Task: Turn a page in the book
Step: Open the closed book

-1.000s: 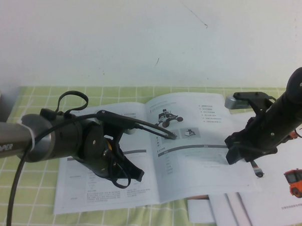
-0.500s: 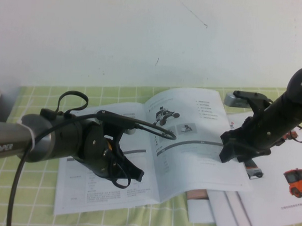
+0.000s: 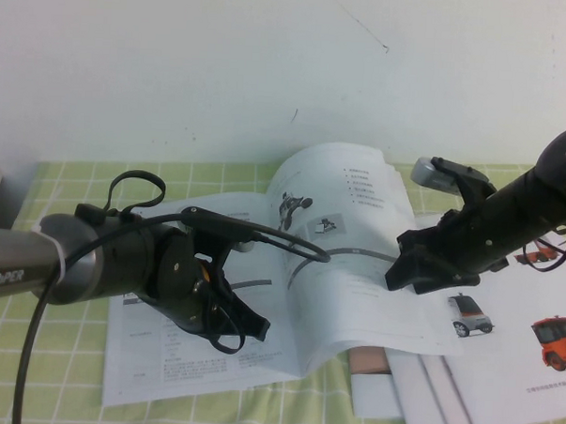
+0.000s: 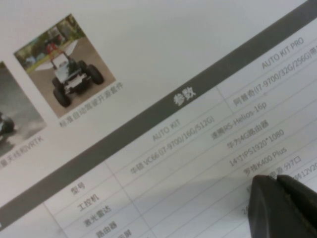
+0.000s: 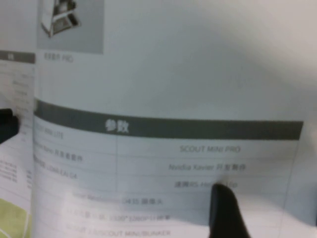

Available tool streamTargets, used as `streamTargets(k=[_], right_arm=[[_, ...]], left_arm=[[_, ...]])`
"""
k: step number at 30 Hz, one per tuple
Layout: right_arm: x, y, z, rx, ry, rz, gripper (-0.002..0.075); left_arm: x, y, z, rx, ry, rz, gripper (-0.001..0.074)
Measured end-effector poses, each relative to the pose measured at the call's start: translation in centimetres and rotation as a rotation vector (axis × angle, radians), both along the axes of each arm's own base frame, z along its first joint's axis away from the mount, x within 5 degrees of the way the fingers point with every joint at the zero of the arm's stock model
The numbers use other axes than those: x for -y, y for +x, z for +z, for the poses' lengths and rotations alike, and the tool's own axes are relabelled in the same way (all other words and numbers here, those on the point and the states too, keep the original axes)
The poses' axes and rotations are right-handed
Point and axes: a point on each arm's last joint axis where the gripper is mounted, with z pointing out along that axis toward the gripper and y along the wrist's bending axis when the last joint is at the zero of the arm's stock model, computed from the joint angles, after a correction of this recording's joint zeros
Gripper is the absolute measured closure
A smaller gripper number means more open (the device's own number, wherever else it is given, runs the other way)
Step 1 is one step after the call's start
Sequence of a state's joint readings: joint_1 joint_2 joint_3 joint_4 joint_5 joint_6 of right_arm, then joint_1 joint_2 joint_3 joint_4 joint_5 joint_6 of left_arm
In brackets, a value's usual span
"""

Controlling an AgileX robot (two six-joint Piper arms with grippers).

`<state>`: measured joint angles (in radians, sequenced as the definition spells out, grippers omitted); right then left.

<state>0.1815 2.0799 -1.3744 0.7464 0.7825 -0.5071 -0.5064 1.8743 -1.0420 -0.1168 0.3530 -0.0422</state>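
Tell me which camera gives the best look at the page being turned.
The high view: it shows the whole page curling up off the book, the right gripper at its outer edge and the left gripper over the left-hand leaf. The right wrist view shows only its grey-barred table close up; the left wrist view shows the other leaf.

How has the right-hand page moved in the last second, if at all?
Yes. The page has lifted off the loose sheets and curled toward the book's spine, pushed by the right gripper. The left gripper is over the left page.
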Motion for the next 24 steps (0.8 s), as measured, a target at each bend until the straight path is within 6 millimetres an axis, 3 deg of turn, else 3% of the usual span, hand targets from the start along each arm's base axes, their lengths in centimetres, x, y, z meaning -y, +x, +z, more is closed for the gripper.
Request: streamTargets(k=[18, 24], right_arm=[[-1.4, 0.3, 1.0, 0.044, 0.194, 0.013, 0.0372], [-1.6, 0.3, 1.2, 0.053, 0.230, 0.024, 0.0372]], left_arm=[[0.0, 0.0, 0.0, 0.001, 0.000, 0.001, 0.0738], [-0.2, -0.1, 0.9, 0.036, 0.010, -0.022, 0.0738]])
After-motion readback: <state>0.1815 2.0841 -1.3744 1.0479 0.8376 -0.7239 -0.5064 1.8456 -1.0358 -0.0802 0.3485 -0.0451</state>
